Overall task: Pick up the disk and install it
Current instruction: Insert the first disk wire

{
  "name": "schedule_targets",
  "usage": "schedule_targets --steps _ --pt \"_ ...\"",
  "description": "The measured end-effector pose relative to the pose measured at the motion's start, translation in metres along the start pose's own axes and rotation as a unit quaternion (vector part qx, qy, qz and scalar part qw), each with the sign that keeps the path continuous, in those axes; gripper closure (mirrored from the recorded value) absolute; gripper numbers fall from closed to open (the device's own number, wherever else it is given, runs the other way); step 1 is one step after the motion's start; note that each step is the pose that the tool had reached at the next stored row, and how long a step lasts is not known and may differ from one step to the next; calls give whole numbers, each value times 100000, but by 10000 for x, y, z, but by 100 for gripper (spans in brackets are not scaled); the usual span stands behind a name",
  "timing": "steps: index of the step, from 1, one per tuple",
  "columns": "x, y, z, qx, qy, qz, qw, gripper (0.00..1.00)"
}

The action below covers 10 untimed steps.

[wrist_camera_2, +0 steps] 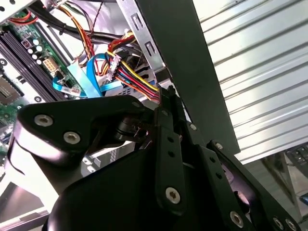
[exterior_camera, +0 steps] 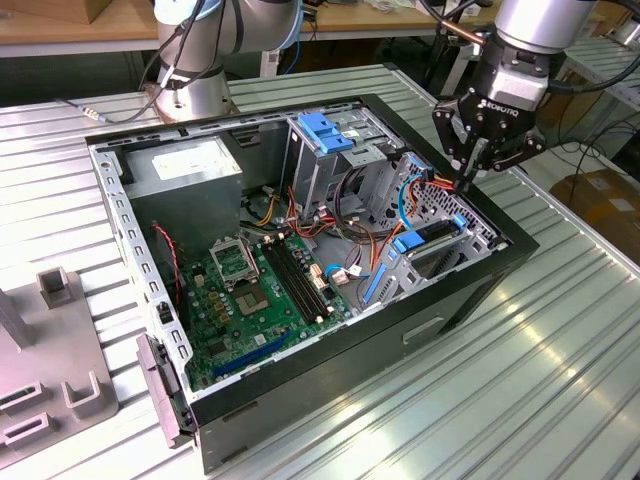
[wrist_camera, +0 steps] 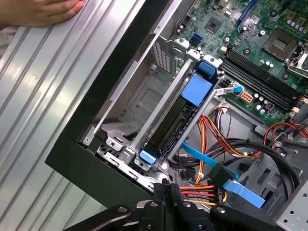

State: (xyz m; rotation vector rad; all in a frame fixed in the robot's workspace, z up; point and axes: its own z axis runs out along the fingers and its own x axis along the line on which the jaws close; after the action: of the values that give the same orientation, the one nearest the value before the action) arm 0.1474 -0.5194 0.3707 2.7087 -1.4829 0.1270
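My gripper had its fingers drawn together to a narrow point with power wires between them, poised just above the far right corner of the open computer case in the exterior view. I judged the closed tips were grasping rather than pressing. In the first wrist view the tips held a bundle of red, yellow and orange power wires with a blue data cable running past.

The disk stood on edge just beyond, already dropped into its bay against the case wall, its dark side framed by blue rails and topped by a blue latch tab. It seemed seated or nearly so.

Further off lay the motherboard, the grey power supply and, at the table's edge in the first wrist view, a person's hand.
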Motion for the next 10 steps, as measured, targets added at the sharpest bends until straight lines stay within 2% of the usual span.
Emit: schedule_targets --steps 3,5,6,7,9,10 --pt "0 0 0 -221 29 2003 99980 84" --pt "0 0 0 -381 23 3631 99933 84" --pt "0 0 0 -489 17 4732 99887 84" --pt "0 0 0 -634 9 6223 99804 84" --pt "0 0 0 -793 3 7832 99690 84" --pt "0 0 0 -897 -2 8901 99599 84"
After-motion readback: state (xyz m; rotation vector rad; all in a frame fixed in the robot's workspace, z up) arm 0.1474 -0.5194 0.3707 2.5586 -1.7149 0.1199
